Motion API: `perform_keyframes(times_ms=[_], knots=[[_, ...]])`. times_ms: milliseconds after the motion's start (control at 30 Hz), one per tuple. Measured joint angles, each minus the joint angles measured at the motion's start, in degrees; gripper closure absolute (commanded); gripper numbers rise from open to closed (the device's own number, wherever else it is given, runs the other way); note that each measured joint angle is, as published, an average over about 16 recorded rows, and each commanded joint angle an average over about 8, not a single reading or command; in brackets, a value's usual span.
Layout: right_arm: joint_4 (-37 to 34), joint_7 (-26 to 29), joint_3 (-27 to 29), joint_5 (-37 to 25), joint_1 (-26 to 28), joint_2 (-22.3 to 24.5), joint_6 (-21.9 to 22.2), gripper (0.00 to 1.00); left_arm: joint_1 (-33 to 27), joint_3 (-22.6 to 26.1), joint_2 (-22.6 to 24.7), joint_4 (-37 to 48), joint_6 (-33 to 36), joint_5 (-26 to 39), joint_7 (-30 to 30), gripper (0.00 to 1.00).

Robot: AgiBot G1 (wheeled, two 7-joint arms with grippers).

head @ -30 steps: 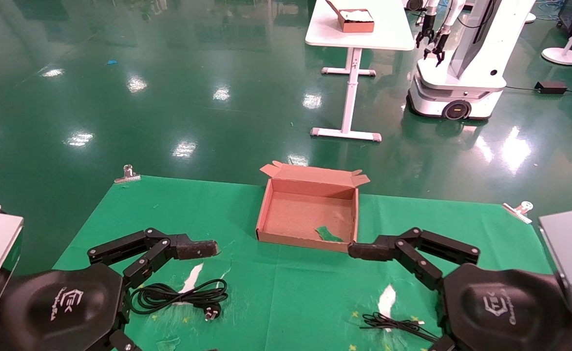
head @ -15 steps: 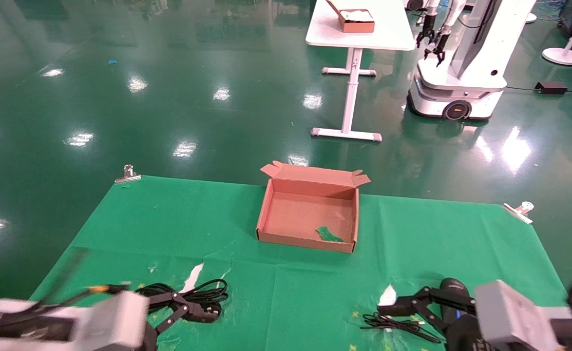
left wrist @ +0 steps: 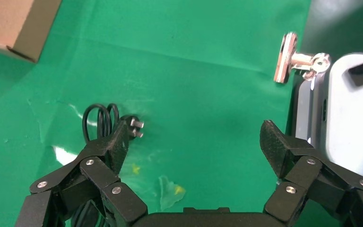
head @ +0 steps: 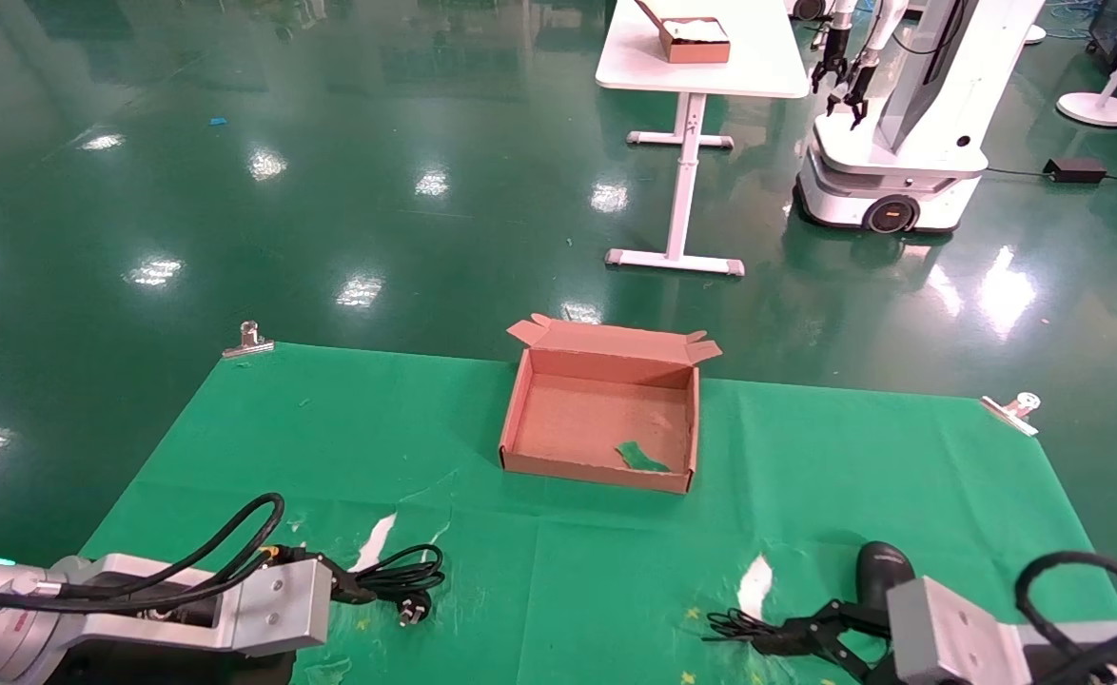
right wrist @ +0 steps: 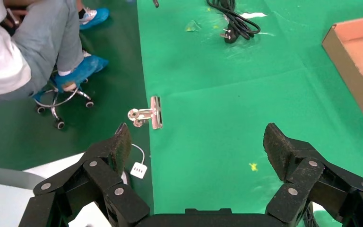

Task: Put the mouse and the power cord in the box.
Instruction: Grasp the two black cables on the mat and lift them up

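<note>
My left gripper [left wrist: 194, 142], fingers spread wide, hangs low at the near left edge of the green cloth [head: 558, 590], just beside the power cord [head: 397, 578]. My right gripper [right wrist: 198, 146], also spread wide and holding nothing, sits at the near right beside the mouse [head: 882, 569] and its bundled wire [head: 739, 626]. I judge step 1, reaching, is in hand; next I must settle over each item and close. The cord's loops run left-right, plug [head: 412, 612] toward me. Farther off, the cardboard box [head: 520, 419] holds neither item.
</note>
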Motion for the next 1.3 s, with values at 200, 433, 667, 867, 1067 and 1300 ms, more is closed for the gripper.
perform_keyframes(times_ms=[200,433,667,867,1067,1300], knots=[[0.4,0.4,0.0,-0.2,0.2,-0.1,0.4,0.0,-1.5,2.9,3.9,1.9,-1.7,8.2,-3.2,0.0],[0.9,1.2,0.1,-0.2,0.2,0.1,0.8,0.0,-3.7,7.8,11.5,6.8,-5.2,21.8,-8.8,0.0],[1.3,1.6,0.2,0.0,0.3,0.5,0.9,0.0,-5.0,11.5,18.2,13.6,-9.0,31.7,-11.9,0.0],[1.5,1.7,0.1,-0.1,0.3,0.6,0.9,0.0,-5.4,13.0,21.3,17.9,-11.6,36.1,-12.6,0.0],[1.6,1.8,-0.1,-0.5,0.6,0.5,0.7,0.0,-5.5,13.7,22.7,19.8,-13.6,38.7,-13.6,0.0],[1.7,2.0,-0.3,-0.9,0.8,0.6,0.5,0.0,-5.5,14.0,23.3,20.9,-14.8,40.4,-14.7,0.0]])
